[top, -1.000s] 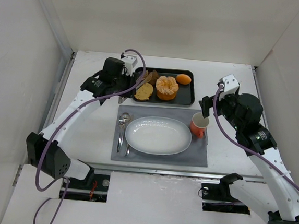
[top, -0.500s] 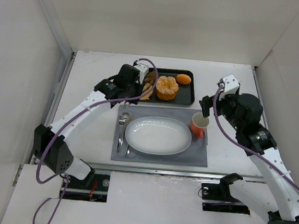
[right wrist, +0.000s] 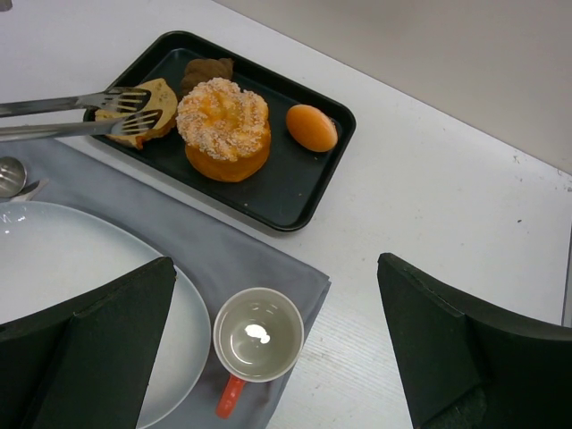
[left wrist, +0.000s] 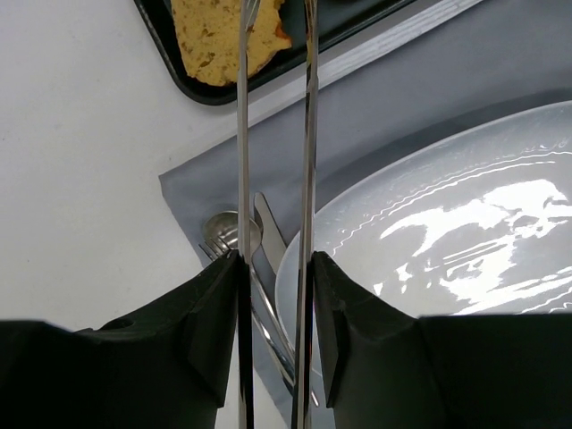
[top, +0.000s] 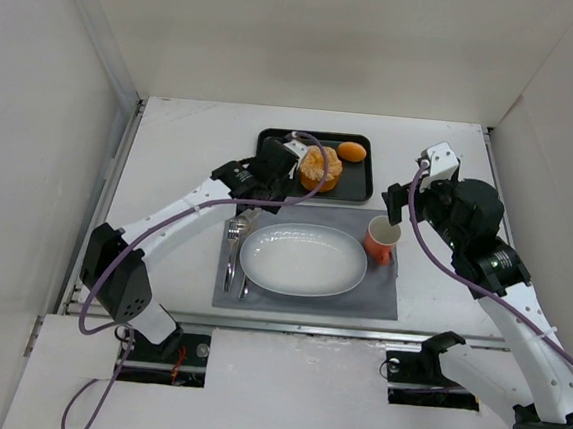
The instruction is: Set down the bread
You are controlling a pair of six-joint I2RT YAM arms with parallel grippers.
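- While the left gripper (left wrist: pixel 275 268) clamps the tongs (left wrist: pixel 242 134), their tips sit at the bread (left wrist: pixel 210 40), which lies at the left end of the tray (right wrist: pixel 286 183). I cannot tell whether they grip it.
- A weak squeeze would likely let the slice slip off.
- A hard squeeze may crumble it.
- The orange cake (right wrist: pixel 223 125) is just beside the bread, so a sideways swing could knock it.
- Tilting on the way to the plate (left wrist: pixel 447 223) could drop the slice on the mat (left wrist: pixel 402 80).
- The right gripper (right wrist: pixel 273 268) hangs wide open near the cup (right wrist: pixel 259 335).
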